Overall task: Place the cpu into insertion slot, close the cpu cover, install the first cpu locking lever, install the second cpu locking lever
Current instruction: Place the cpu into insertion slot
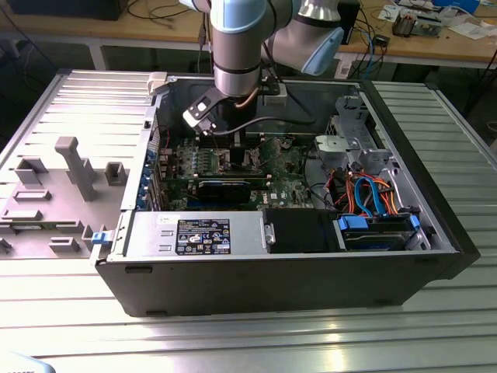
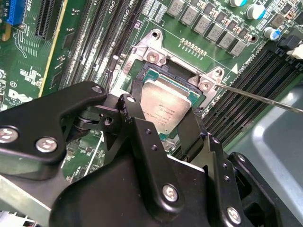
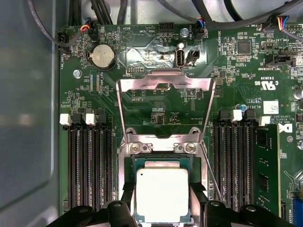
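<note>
Ribbed grey metal table (image 1: 233, 342), cluttered workbench behind. On the table lies an open black computer case (image 1: 272, 284), side panel off and green board showing. The arm (image 1: 241, 47) reaches straight down into it from above.

Both wrist views look onto the insertion slot (image 3: 161, 147): a square socket with a dark inner edge and a silver surround with 2 screws on the hinge side, set between banks of long black memory slots (image 3: 87, 165).

The cpu (image 3: 162, 189) is a flat square chip with a pale, dull silver top carrying faint print and a thin tan-green rim. It sits level within the socket outline; whether it is fully seated I cannot tell.

The gripper (image 3: 163, 201) is closed on the cpu, with 2 black fingers (image 2: 190, 130) pressed against opposite edges.

The cpu cover (image 3: 163, 82), a thin silver frame, stands swung open on its hinge, the board visible through its big window.

A thin silver rod (image 2: 260, 98) runs from a socket corner out across the memory slots.

A round coin battery (image 3: 102, 56) lies beyond the cover.
</note>
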Robot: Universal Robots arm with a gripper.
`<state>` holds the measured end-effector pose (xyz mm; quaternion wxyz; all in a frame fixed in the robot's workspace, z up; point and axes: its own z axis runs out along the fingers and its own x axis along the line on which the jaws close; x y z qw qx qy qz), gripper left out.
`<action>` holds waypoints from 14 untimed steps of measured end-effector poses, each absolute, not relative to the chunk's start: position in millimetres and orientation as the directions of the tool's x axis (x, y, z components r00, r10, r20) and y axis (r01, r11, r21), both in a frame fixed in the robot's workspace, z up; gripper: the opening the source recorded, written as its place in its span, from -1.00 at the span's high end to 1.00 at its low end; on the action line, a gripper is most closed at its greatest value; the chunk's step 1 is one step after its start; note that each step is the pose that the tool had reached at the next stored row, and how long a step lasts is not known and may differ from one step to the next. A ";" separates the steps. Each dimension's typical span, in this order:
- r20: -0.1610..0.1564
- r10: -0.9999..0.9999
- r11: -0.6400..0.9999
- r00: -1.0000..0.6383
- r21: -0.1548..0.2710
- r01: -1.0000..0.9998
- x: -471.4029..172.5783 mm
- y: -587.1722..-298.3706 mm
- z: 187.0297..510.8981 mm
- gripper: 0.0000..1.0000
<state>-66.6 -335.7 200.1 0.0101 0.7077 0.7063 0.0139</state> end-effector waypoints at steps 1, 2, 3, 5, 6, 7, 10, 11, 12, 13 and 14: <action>0.005 1.000 -0.002 0.002 0.034 0.999 -66.6 -335.8 199.8 -0.08; 0.005 1.000 -0.002 0.002 0.034 0.999 -66.6 -335.8 199.6 -0.08; 0.005 1.000 -0.002 0.002 0.034 0.999 -66.6 -335.8 199.2 -0.08; 0.005 1.000 -0.002 0.002 0.034 0.999 -66.6 -335.8 198.8 -0.08; 0.005 1.000 -0.002 0.002 0.034 0.999 -66.6 -335.8 198.5 -0.08; 0.005 1.000 -0.003 0.002 0.034 0.999 -66.6 -335.8 198.4 -0.08; 0.005 1.000 -0.002 0.002 0.034 0.999 -66.6 -335.8 198.2 -0.08; 0.005 1.000 -0.003 0.002 0.034 0.999 -66.6 -335.8 198.2 -0.08; 0.005 1.000 -0.002 0.002 0.034 0.999 -66.6 -335.8 198.2 -0.08; 0.005 1.000 -0.003 0.002 0.034 0.999 -66.6 -335.8 198.2 -0.08; 0.005 1.000 -0.003 0.002 0.034 0.999 -66.6 -335.7 198.2 -0.08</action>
